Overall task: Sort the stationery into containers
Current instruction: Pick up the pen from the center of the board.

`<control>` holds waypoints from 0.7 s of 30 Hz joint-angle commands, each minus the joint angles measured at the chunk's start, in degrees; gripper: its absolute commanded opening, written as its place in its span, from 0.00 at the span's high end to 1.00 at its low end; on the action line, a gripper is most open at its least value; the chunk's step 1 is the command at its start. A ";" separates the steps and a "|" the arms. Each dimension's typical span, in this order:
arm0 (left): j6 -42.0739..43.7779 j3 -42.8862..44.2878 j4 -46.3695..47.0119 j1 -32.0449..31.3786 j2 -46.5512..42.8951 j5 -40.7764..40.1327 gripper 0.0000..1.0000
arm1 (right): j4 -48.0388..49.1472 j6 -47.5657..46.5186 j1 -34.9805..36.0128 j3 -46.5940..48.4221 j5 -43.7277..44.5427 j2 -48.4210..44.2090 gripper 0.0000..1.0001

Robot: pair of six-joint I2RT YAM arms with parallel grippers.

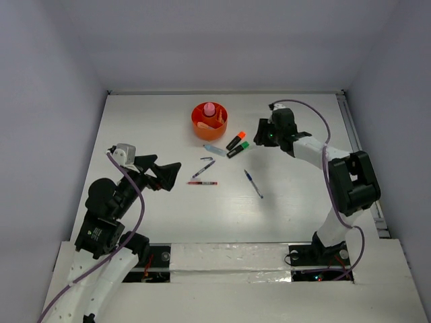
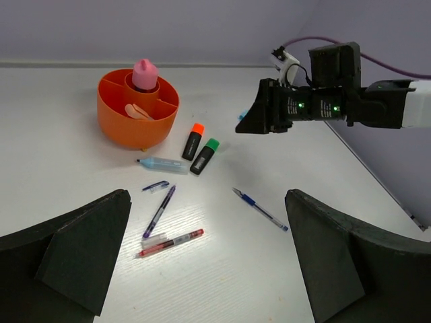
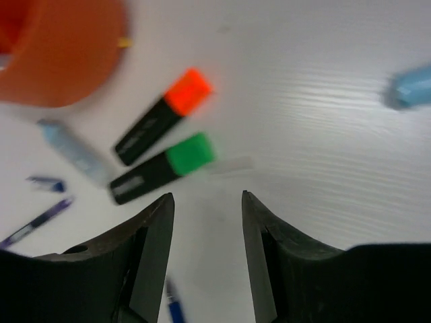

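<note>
My right gripper [image 3: 205, 198] hovers, fingers apart, just right of the green-capped marker [image 3: 161, 168] (orange cup [image 1: 209, 121] sits farther left). My left gripper [image 1: 167, 175] is spread wide and empty.

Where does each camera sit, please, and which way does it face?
Top external: above, behind the bases, looking down at the table; left arm and right arm show.
Left wrist: low on the left arm, facing across at the orange cup and the right arm; open jaws frame the bottom.
Right wrist: looking steeply down at the green marker; open jaws show below.
Shared: all three see orange cup, green marker.
</note>
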 commanded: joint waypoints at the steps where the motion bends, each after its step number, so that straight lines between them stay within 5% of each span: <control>1: -0.12 -0.46 2.71 0.40 1.00 0.56 0.01 | -0.74 -9.51 6.24 5.87 -6.80 -2.84 0.50; 8: -0.12 -0.46 2.71 0.93 0.92 0.73 0.01 | -2.62 -17.97 12.57 14.05 -21.23 3.39 0.39; 12: -0.04 -0.46 2.88 1.46 1.01 1.08 0.01 | -5.07 -21.30 14.08 18.35 -18.34 6.91 0.28; 21: -0.04 -0.37 2.97 1.46 1.01 1.35 0.01 | -8.94 -26.49 18.29 25.12 -11.31 14.99 0.25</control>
